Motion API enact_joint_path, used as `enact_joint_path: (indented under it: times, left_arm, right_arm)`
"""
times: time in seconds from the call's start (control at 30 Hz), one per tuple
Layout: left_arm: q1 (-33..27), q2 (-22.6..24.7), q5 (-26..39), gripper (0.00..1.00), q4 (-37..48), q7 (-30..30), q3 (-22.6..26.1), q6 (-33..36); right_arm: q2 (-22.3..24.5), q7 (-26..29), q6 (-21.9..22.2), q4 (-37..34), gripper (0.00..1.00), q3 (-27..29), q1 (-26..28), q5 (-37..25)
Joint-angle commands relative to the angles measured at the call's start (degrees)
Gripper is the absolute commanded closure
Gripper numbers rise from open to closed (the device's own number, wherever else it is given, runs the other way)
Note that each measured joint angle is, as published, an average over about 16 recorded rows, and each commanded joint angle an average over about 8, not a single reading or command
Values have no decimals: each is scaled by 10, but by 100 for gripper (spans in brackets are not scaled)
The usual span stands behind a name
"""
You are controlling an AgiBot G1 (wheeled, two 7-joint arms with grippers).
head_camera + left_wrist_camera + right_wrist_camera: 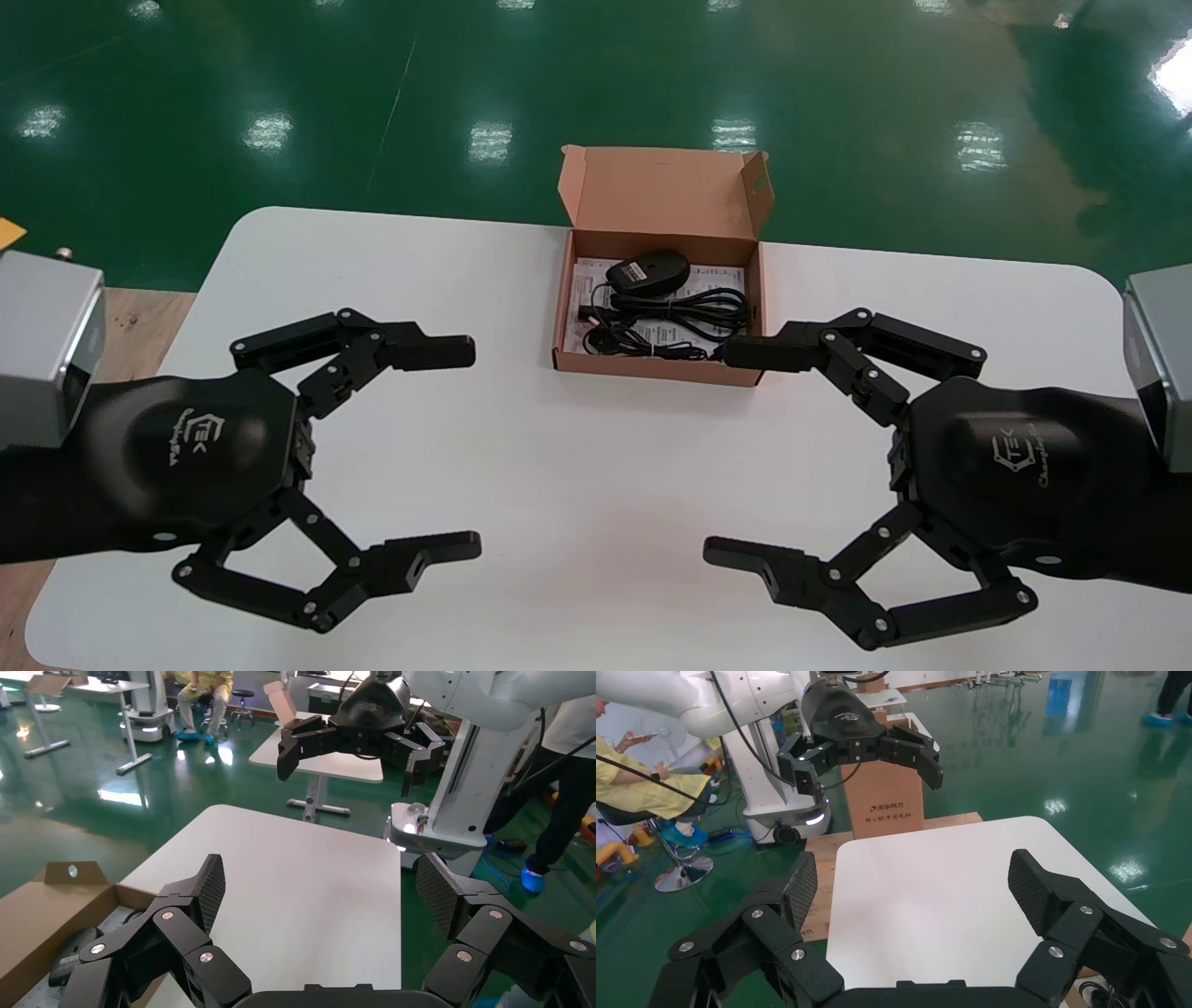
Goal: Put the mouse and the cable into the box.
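mouse (pixel 649 272), cable (pixel 672 317) in box (pixel 652 367) | right fingers (pixel 759 354) spread, near box | left fingers (pixel 436 352) spread

This is a robotics lab in a factory-style hall. A glossy green epoxy floor (pixel 279 93) reflects rows of ceiling lights, and white benches (pixel 337 769) on metal legs stand well apart. A white wheeled robot pedestal (pixel 765 804) trails cables, and a person in a yellow coat (pixel 645 790) sits nearby.
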Motion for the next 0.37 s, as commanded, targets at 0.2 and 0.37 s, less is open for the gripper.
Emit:
enact_joint_path:
  times: [0.2, 0.37]
  left_arm:
    - [0, 0, 0, 0, 0, 0, 0, 0]
    - [0, 0, 0, 0, 0, 0, 0, 0]
  right_arm:
    - [0, 0, 0, 0, 0, 0, 0, 0]
    - [0, 0, 0, 0, 0, 0, 0, 0]
